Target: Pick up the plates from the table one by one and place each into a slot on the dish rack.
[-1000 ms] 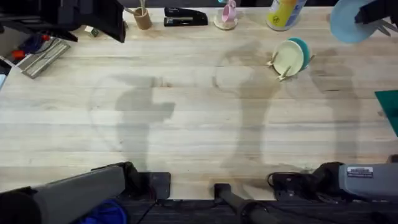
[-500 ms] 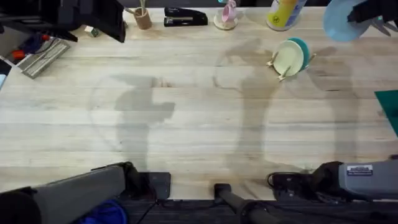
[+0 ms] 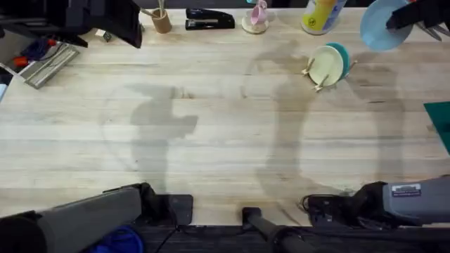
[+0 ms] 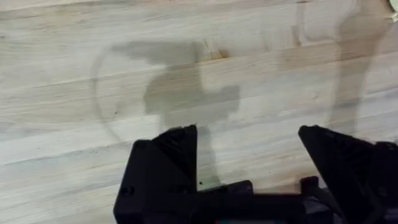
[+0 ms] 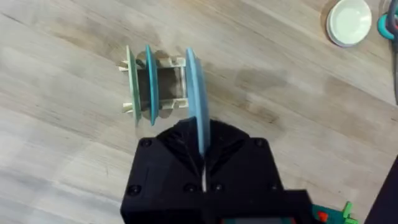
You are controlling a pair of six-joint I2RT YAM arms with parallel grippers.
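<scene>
A light blue plate (image 3: 382, 25) hangs edge-up above the table's (image 3: 211, 126) far right corner, with my right gripper (image 3: 406, 17) shut on its rim. The right wrist view has this plate (image 5: 195, 87) edge-on in my right gripper (image 5: 201, 158), just beside the dish rack (image 5: 166, 88). The small wooden dish rack (image 3: 315, 73) stands left of and nearer than the held plate, with a pale yellow plate (image 3: 325, 65) and a teal plate (image 3: 342, 56) upright in its slots. My left gripper (image 4: 249, 146) hovers open over bare wood.
Along the far edge stand a wooden cup of sticks (image 3: 162, 20), a black stapler (image 3: 209, 19), a pink item on a white dish (image 3: 256, 18) and a yellow bottle (image 3: 322, 14). A teal object (image 3: 440, 121) lies at the right edge, black equipment (image 3: 105, 17) at the far left.
My right gripper has carried the light blue plate leftward, closer to the dish rack. The left arm has not moved.
</scene>
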